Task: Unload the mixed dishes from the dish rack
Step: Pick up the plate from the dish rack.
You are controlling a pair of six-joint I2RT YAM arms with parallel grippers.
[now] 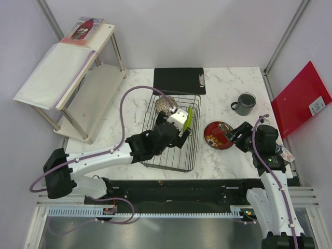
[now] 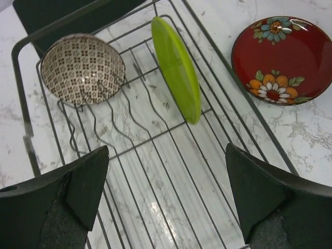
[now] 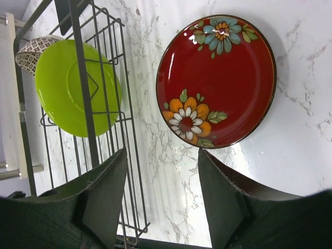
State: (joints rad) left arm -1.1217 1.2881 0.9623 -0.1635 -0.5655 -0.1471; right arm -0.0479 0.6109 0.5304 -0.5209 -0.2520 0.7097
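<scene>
My top external view looks steeply down from the near side, covering the whole counter point(image 1: 228, 83). My left wrist view sits close above the dish rack point(image 2: 171, 166), facing far. My right wrist view looks down closely just right of it. Both share the lime-green plate point(image 2: 179, 67) and dark red patterned plate point(image 3: 215, 80).

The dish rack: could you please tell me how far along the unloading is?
Done: the red patterned plate and the mug sit on the table. In hand: nothing; the left pincer hangs open over the dish rack, the right pincer open by the red plate. Left: the lime-green plate and the patterned bowl, both in the rack.
</scene>
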